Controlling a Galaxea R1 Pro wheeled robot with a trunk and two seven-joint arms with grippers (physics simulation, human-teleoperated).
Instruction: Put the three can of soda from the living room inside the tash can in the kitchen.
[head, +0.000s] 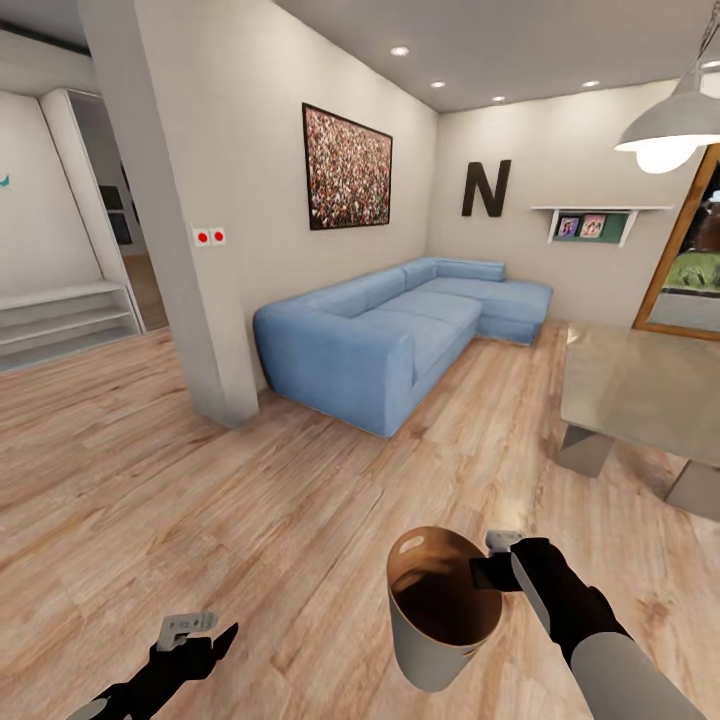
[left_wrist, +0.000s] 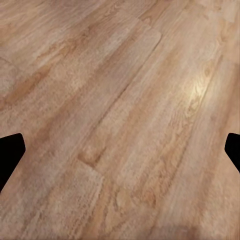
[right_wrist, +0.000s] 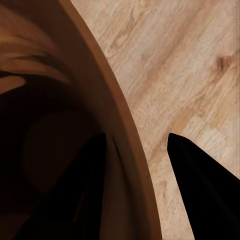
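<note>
I hold the tash can (head: 440, 640), a pale grey bucket with a glossy copper-brown inside, low in the head view above the wood floor. My right gripper (head: 492, 568) is shut on its rim. The right wrist view has one finger (right_wrist: 85, 190) inside the brown wall (right_wrist: 125, 130) and the other finger (right_wrist: 200, 185) outside it. My left gripper (head: 215, 635) hangs open and empty at the lower left, with bare planks between its fingertips (left_wrist: 12, 147). The cans of soda are out of view. No can is visible inside the bucket.
The blue L-shaped sofa (head: 400, 330) stands ahead along the wall under a dark "N" (head: 486, 187). The glass coffee table (head: 640, 385) is at the right. A wall corner (head: 190, 280) juts out left of the sofa, with white steps (head: 60, 320) beyond it.
</note>
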